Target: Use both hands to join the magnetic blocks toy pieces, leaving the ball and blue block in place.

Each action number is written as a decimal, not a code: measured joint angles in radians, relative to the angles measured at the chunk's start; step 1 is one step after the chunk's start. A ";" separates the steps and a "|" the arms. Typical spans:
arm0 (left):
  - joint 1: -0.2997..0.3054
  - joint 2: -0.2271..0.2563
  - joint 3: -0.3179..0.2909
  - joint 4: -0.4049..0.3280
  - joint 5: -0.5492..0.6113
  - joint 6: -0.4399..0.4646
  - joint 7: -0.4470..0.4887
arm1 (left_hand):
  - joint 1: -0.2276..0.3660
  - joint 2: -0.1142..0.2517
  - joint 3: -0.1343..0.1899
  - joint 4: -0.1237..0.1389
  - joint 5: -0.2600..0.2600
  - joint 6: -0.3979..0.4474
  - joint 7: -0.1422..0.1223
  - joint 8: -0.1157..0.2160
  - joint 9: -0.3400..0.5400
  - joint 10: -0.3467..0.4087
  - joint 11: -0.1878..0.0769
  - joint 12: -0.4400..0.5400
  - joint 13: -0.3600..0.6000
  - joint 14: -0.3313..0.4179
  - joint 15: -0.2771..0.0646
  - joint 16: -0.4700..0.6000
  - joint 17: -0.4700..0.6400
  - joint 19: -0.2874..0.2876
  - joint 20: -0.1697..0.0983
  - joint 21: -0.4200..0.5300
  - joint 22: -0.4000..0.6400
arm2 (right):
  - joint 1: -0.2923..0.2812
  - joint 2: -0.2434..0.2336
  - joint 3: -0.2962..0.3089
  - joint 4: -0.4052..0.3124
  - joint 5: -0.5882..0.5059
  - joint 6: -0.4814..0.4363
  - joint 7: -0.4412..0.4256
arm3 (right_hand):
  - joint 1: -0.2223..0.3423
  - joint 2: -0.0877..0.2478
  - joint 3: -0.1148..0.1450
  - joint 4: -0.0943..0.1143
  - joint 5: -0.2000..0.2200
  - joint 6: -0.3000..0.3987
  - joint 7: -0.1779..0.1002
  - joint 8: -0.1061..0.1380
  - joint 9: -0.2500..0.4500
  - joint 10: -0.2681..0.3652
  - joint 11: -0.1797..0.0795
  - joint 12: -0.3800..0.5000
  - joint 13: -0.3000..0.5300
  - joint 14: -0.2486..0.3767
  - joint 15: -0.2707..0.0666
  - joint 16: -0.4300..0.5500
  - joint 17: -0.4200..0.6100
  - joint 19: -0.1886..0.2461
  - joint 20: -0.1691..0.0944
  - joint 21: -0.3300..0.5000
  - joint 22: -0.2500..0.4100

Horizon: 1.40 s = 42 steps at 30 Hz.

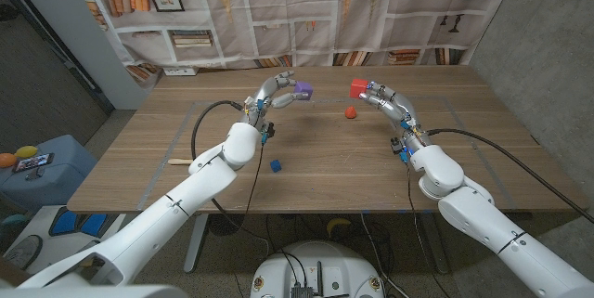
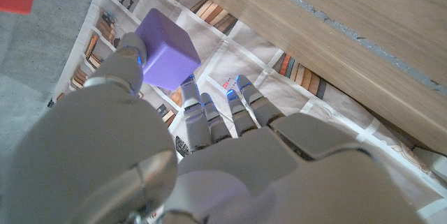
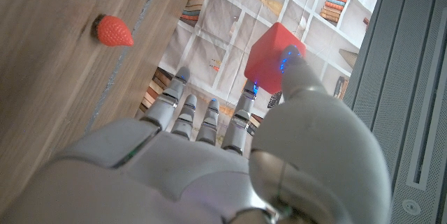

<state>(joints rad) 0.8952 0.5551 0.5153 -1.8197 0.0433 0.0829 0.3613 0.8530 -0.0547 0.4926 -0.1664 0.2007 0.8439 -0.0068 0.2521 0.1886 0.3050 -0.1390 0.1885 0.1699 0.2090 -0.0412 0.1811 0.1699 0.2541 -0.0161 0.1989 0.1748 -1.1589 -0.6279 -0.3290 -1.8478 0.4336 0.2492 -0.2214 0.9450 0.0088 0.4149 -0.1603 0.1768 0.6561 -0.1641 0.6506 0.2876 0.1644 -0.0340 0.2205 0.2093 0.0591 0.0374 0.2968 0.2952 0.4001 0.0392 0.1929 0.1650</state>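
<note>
Even, moderately bright overhead light falls on the wooden table [image 1: 316, 163] with soft faint shadows and no harsh glare, the head view bending at its edges, both wrist views blurring the near hands

A purple cube [image 1: 303, 87] is held up off the table near the far edge, pinched in the left robot hand [image 1: 277, 92]. A red cube [image 1: 359, 87] hangs level with it, gripped in the right robot hand [image 1: 382, 97], the two well apart. A small red ball-like piece [image 1: 351, 111] lies below the red cube; a blue block [image 1: 276, 164] sits nearer the front edge.
</note>
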 measured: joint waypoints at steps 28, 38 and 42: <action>-0.007 -0.035 -0.001 0.059 -0.249 -0.145 -0.109 | -0.007 0.007 -0.010 -0.003 -0.001 0.034 0.034 -0.021 0.005 -0.005 0.005 0.000 0.000 -0.011 0.000 -0.004 0.000 0.000 0.000 0.000 0.000 | 0.031 0.015 -0.022 0.035 0.075 0.000 0.058 | 0.000 0.000 -0.005 0.000 0.005 0.000 0.000 0.000 -0.008 0.005 0.002 0.000 0.000 0.011 -0.003 0.000 0.000 0.004 -0.004 0.000 0.000; -0.001 -0.023 -0.001 0.046 -0.313 -0.151 -0.157 | -0.011 0.011 -0.015 -0.001 -0.002 0.035 0.036 -0.026 0.005 -0.005 0.005 0.000 0.000 -0.016 0.005 -0.004 0.000 -0.004 0.004 0.000 0.000 | 0.051 0.000 -0.028 0.053 0.108 -0.016 0.103 | 0.000 0.000 -0.005 0.000 0.004 0.000 0.000 0.000 -0.015 0.009 0.005 0.000 0.000 0.007 0.000 0.000 0.005 0.007 0.000 0.000 0.000; -0.002 -0.020 0.002 0.045 -0.333 -0.153 -0.174 | -0.012 0.012 -0.015 -0.001 -0.004 0.035 0.036 -0.031 0.005 -0.005 0.005 0.000 0.000 -0.016 0.005 -0.004 0.000 -0.006 0.005 0.000 0.000 | 0.059 -0.007 -0.031 0.059 0.121 -0.021 0.122 | 0.000 0.000 -0.005 0.000 0.004 0.000 0.000 0.000 -0.016 0.009 0.005 0.000 0.000 0.007 0.000 0.000 0.005 0.007 0.000 0.000 0.000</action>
<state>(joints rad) 0.8934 0.5349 0.5168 -1.7746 -0.2899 -0.0703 0.1877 0.8409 -0.0425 0.4772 -0.1674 0.1970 0.8794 0.0289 0.2212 0.1933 0.2997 -0.1337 0.1887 0.1699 0.1929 -0.0358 0.1771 0.1697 0.2485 -0.0106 0.1990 0.1746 -1.1000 -0.6349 -0.3600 -1.7889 0.5549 0.2278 -0.0989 0.9450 0.0088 0.4095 -0.1602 0.1808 0.6561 -0.1641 0.6506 0.2719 0.1734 -0.0286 0.2205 0.2093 0.0662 0.0378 0.2968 0.2997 0.4073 0.0393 0.1929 0.1650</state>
